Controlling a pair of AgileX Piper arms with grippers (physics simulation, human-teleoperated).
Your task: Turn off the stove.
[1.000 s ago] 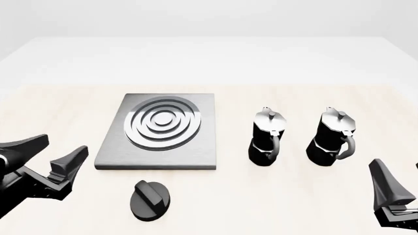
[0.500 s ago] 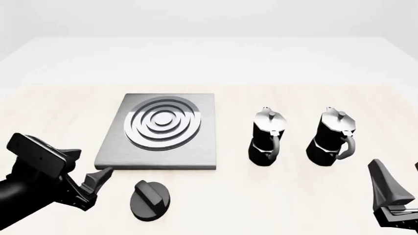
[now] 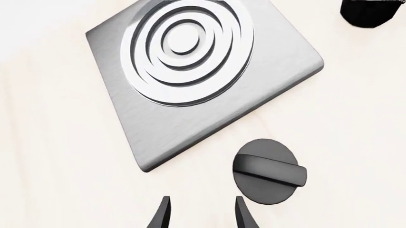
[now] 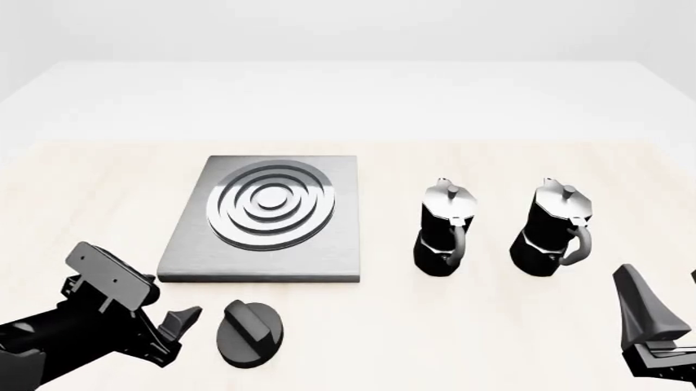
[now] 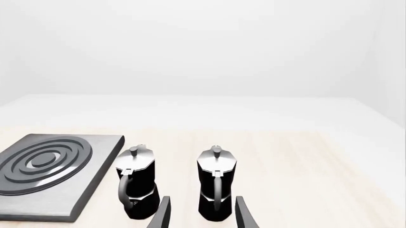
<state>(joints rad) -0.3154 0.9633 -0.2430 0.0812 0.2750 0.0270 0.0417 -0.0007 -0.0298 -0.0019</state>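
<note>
The stove is a flat brushed-grey slab (image 4: 326,244) with raised silver rings, left of the table's centre, also in the left wrist view (image 3: 184,128). Its separate round black knob (image 4: 250,332) with a raised ridge lies on the table in front of the slab. My left gripper (image 4: 179,327) is open just left of the knob, near the table's front edge. In the left wrist view the knob (image 3: 269,171) lies just beyond and to one side of the fingertips, with nothing between them. My right gripper (image 4: 666,318) stands open at the front right, away from the stove.
Two black-and-silver moka pots (image 4: 446,228) (image 4: 557,230) stand upright side by side to the right of the slab. The right wrist view shows them (image 5: 136,183) (image 5: 216,185) just beyond the open right gripper (image 5: 201,216). One pot's base (image 3: 371,12) shows in the left wrist view.
My left arm has swung right and turned, bringing its open gripper from the far left to just beside the knob. The right arm, knob and pots have not moved.
</note>
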